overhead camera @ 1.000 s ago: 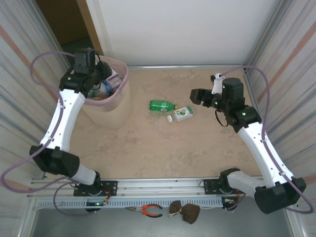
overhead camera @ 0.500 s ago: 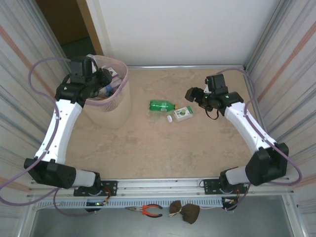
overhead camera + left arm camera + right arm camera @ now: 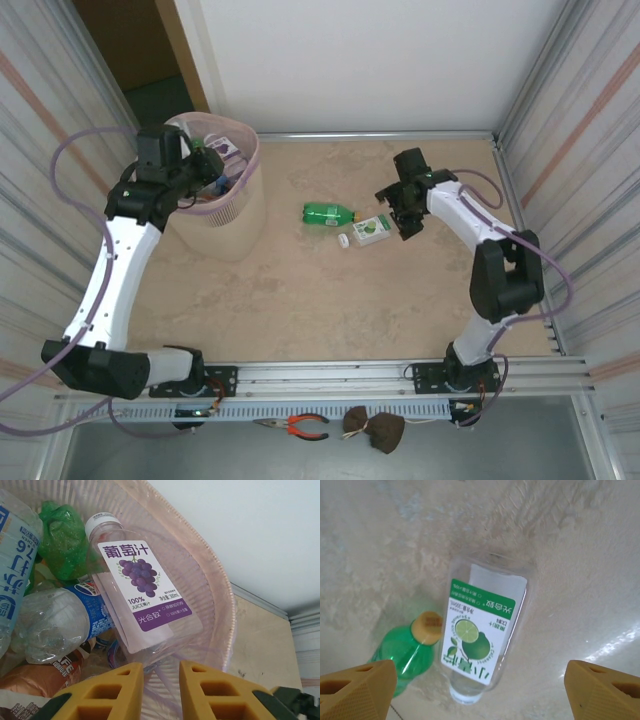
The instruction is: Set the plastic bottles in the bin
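The pink bin (image 3: pixel 249 166) stands at the back left with several plastic bottles in it. My left gripper (image 3: pixel 196 171) hovers over its rim. In the left wrist view its jaws (image 3: pixel 161 668) are open by a narrow gap, with nothing between them. Just past them a grape-label bottle (image 3: pixel 140 595) lies against the bin wall (image 3: pixel 212 595). A green bottle (image 3: pixel 328 213) and a lime-label clear bottle (image 3: pixel 372 230) lie mid-table. My right gripper (image 3: pixel 398 212) is wide open just right of the lime-label bottle (image 3: pixel 485 625). That bottle lies below the spread fingers (image 3: pixel 480 675), beside the green bottle (image 3: pixel 400 657).
Corrugated walls close in the left and right sides, and a white wall stands at the back. Red-handled pliers (image 3: pixel 301 427) and a dark lump (image 3: pixel 378 430) lie on the shelf in front of the arm bases. Bare table stretches between the bottles and the near rail.
My right arm has swung left and down to the lime-label bottle, and its jaws have spread wider. The left gripper has drawn back a little over the bin's rim.
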`<action>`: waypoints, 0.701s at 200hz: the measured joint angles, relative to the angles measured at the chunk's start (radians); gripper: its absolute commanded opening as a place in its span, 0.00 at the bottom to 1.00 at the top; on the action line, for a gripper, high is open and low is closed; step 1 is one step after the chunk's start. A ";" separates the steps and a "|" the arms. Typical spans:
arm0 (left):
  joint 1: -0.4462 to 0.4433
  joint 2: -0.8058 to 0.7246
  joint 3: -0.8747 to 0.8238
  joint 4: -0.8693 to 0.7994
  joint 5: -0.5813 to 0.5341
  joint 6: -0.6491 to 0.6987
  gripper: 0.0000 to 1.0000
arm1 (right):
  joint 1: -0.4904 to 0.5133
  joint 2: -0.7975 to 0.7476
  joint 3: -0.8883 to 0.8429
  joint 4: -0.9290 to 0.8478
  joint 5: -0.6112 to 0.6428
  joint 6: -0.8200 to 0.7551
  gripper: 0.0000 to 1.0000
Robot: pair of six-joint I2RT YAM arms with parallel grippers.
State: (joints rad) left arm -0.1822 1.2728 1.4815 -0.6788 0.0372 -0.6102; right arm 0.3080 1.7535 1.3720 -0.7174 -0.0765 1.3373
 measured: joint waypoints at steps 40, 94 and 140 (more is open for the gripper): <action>0.000 -0.005 -0.017 0.004 0.000 -0.008 0.25 | 0.002 0.158 0.092 0.001 -0.044 0.103 0.94; 0.000 -0.009 -0.038 0.003 0.000 -0.016 0.25 | 0.002 0.258 0.123 0.005 -0.060 0.183 0.91; 0.000 -0.011 -0.038 0.004 0.000 -0.015 0.26 | -0.001 0.300 0.123 0.006 -0.059 0.209 0.84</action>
State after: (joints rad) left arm -0.1822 1.2621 1.4433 -0.6750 0.0368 -0.6254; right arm 0.3069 2.0537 1.4952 -0.7116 -0.1352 1.5467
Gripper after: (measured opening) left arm 0.256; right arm 0.858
